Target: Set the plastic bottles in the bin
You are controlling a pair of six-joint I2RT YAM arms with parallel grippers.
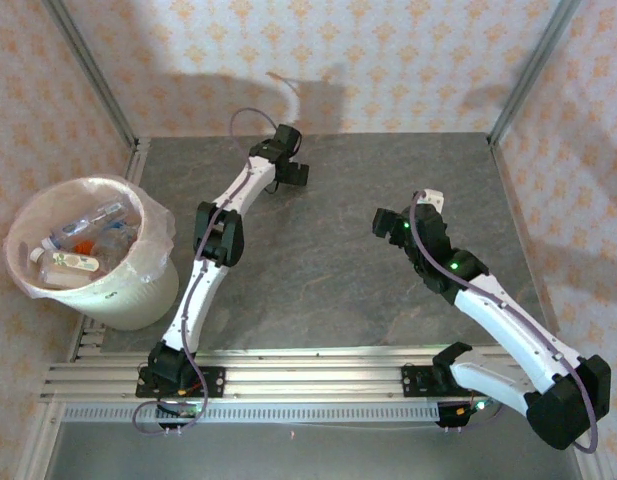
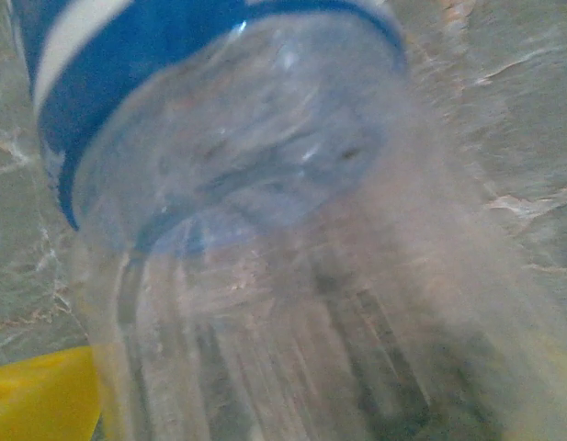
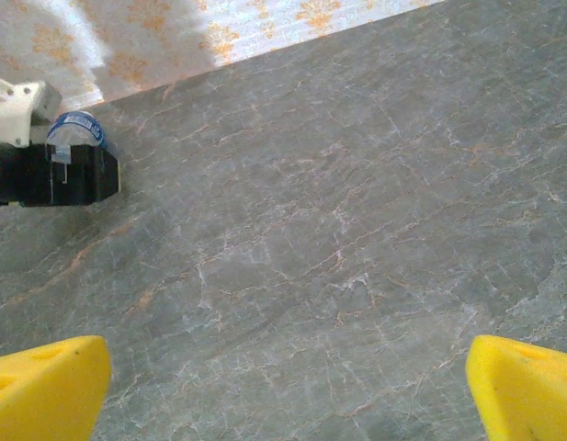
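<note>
**Top external view:** the bin [image 1: 138,300] stands at 9 o'clock, at the left edge of the table [image 1: 328,290]. Several plastic bottles [image 1: 83,245] lie inside it on the liner. The left gripper [image 1: 291,172] is at 12 o'clock, near the table's far edge. The right gripper [image 1: 388,220] is at about 3 o'clock of centre, well apart from the left one. Finger state is not readable from this view.

**Left wrist view:** a clear bottle with a blue label [image 2: 246,156] lies close under the lens over the grey table, blurred toward 6 o'clock. One yellow finger [image 2: 35,395] shows at 7 o'clock, just beside the bottle (contact cannot be confirmed). The jaws stand wide with the bottle between them; whether they press on it cannot be told.

**Right wrist view:** the yellow fingertips [image 3: 44,386] sit at 7 and 5 o'clock, far apart, with bare table between them. At 10 o'clock is the left gripper's black body with the blue-labelled bottle at it, near the wallpapered wall [image 3: 173,37]
</note>
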